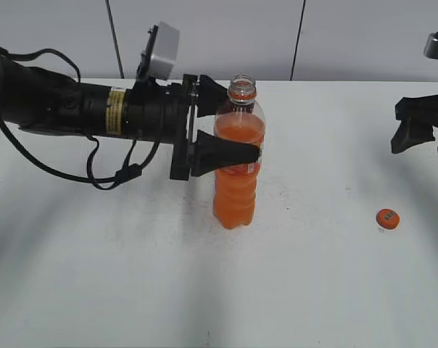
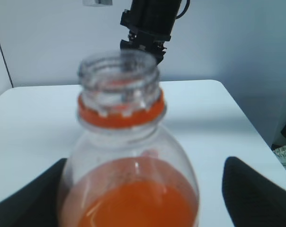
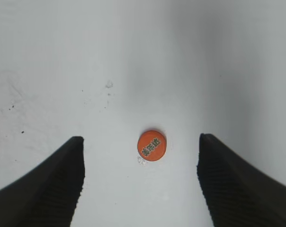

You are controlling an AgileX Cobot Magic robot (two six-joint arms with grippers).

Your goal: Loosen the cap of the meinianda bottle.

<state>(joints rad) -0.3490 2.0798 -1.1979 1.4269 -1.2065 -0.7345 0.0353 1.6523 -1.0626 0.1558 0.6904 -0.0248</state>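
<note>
Exterior view, cap: the cap [image 1: 387,218] is off and lying flat on the table [image 1: 313,290], lower right of the frame, well apart from the bottle.
Bottle: the meinianda bottle [image 1: 238,156] stands upright a bit right of centre, neck open, orange soda filling it up to around the shoulder, clear above that.
Left gripper: the left gripper [image 1: 230,119] comes in from the left edge, one finger in front of the bottle's label area and one behind near the shoulder, but it's open, not clamped on the bottle.
Right gripper: the right gripper [image 1: 426,138] hangs at the right edge, above the cap and not touching it, fingers spread with nothing between them.
Surface and room: plain white tabletop with a few small dark specks, pale panelled wall [image 1: 204,36] behind with dark seams.
Left wrist view only: close, blurry look at the open neck and the orange ring [image 2: 119,116] left under the threads; the other arm shows dark at the top centre.
Right wrist view only: looks straight down on the cap [image 3: 151,145], dark lettering on top that I can't read, sitting between the two fingers [image 3: 43,184] but clear of both.
</note>
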